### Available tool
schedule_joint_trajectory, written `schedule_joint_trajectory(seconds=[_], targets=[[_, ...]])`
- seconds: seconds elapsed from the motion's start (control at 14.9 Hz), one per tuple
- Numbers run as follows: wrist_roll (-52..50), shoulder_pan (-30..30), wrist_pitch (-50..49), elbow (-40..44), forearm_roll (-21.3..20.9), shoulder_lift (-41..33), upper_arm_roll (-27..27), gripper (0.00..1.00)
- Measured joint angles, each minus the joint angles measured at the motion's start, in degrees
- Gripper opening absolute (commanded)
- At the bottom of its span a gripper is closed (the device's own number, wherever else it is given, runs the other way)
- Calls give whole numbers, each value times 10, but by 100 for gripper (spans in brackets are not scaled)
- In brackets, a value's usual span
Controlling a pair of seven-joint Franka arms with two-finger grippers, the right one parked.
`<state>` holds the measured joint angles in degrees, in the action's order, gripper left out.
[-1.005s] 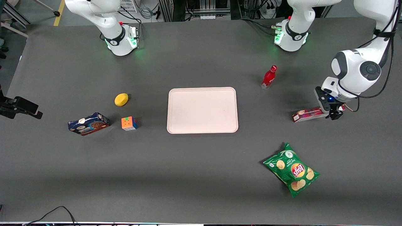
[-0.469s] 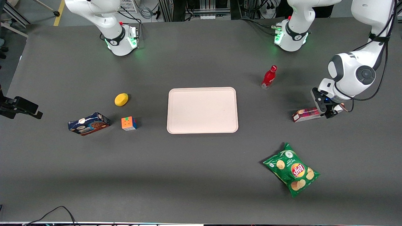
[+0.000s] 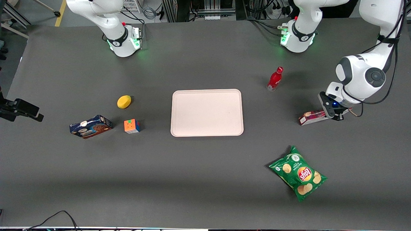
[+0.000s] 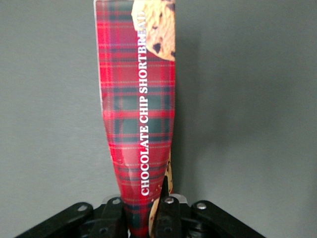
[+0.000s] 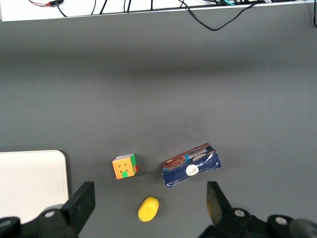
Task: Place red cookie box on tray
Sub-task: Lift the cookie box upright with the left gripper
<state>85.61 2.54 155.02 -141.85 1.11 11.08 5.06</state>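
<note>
The red cookie box (image 3: pixel 312 117) is a slim tartan carton lying on the table toward the working arm's end, well apart from the tray (image 3: pixel 207 112). My gripper (image 3: pixel 336 115) covers the box's end farthest from the tray. In the left wrist view the box (image 4: pixel 141 109) runs lengthwise away from the gripper (image 4: pixel 143 210). Both fingers (image 4: pixel 168 206) press its sides, and the carton is squeezed narrow where they hold it. The pale pink tray has nothing on it.
A red bottle (image 3: pixel 275 79) stands between the tray and the box, farther from the front camera. A green chip bag (image 3: pixel 298 173) lies nearer the camera. Toward the parked arm's end lie a lemon (image 3: pixel 124 101), a puzzle cube (image 3: pixel 131 126) and a blue cookie box (image 3: pixel 91 126).
The gripper has shifted a little along the box toward the tray and settled onto its end. The box has hardly moved.
</note>
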Motion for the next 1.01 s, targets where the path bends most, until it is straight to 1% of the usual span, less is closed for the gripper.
schedule_joint_trajectory(seconds=[0.2, 0.34, 0.87, 1.01], targets=[[0, -1, -1, 29, 3, 4, -10, 5], [-2, -2, -33, 60, 7, -1, -20, 6], [-38, -2, -326, 231, 8, -82, -20, 5], [-62, -2, -395, 275, 8, -91, -19, 5]])
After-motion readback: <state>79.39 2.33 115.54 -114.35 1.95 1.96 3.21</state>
